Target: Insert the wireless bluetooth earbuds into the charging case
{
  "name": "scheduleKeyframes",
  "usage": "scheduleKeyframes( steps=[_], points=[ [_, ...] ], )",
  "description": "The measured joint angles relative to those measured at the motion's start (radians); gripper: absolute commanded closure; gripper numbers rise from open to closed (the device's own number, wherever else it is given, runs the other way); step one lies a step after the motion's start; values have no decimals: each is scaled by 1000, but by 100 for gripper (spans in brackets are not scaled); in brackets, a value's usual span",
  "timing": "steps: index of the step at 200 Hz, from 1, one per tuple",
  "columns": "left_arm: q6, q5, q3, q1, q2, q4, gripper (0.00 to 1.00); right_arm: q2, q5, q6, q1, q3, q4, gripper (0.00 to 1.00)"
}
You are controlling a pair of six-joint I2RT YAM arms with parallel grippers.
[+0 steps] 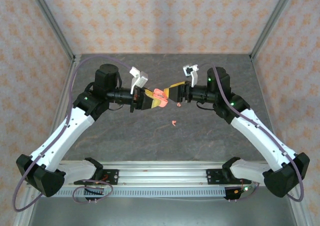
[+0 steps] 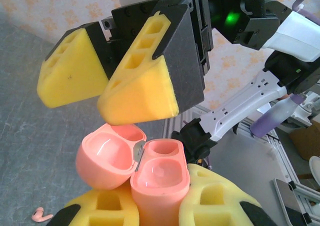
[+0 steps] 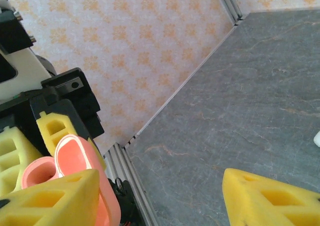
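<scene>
Your left gripper (image 2: 160, 206) clamps the open coral-pink charging case (image 2: 150, 173) above the tabletop (image 1: 150, 136). Your right gripper (image 1: 176, 92) hovers just beside it, partly open and empty. Two coral-pink earbuds lie on the tabletop.

Two grippers are showing, left (image 1: 149, 99) and right (image 1: 174, 92). One coral-pink charging case (image 1: 160, 97) is sitting between them, two coral-pink earbuds are lying at its four and five o'clock, and one white object (image 3: 317, 138) is peeking in (cropped, kind unclear).
</scene>
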Motion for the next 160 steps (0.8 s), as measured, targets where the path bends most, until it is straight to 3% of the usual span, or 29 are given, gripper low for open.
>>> scheduleKeyframes(
  steps=[85,121,160],
  points=[
    [9,-51,-8,5,-1,-2,100,-80,105,74,-11,0,-51,31],
    [2,-116,-53,29,-2,10,100,-124,219,85,-11,1,-145,38],
    [-21,-201,-125,57,-23,16,100,-62,343,93,-11,1,-296,44]
  ],
)
